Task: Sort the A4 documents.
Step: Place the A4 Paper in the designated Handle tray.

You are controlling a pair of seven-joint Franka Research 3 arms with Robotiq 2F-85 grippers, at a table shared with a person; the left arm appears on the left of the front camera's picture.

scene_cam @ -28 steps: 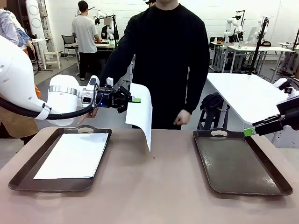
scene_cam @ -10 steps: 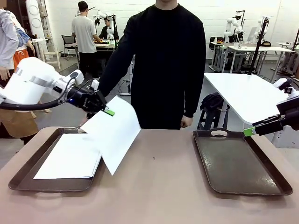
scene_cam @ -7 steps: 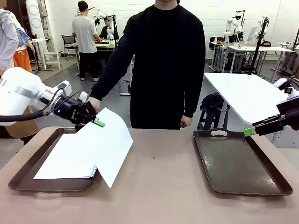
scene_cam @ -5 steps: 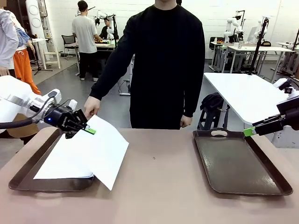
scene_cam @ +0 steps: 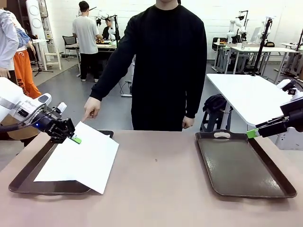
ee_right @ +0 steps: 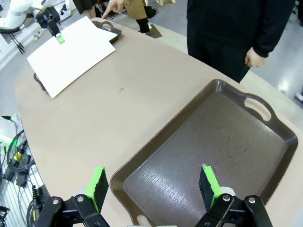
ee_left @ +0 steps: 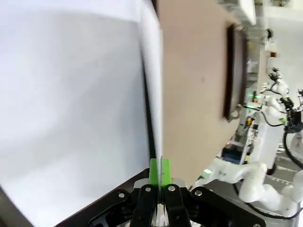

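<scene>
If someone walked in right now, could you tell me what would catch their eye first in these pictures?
Probably the white A4 sheet pinched at its left edge in the left hand, lying over the left tray with one corner hanging past its rim onto the table. Next, the person's hand pointing down just behind that tray, and the right tray beneath the open right hand.

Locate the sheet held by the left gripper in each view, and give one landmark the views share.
Front view: held sheet lies left, over the left tray.
Left wrist view: the sheet spans the picture's left, its edge pinched between green pads.
Right wrist view: the sheet sits top left.
Shared landmark: the empty right tray.
</scene>
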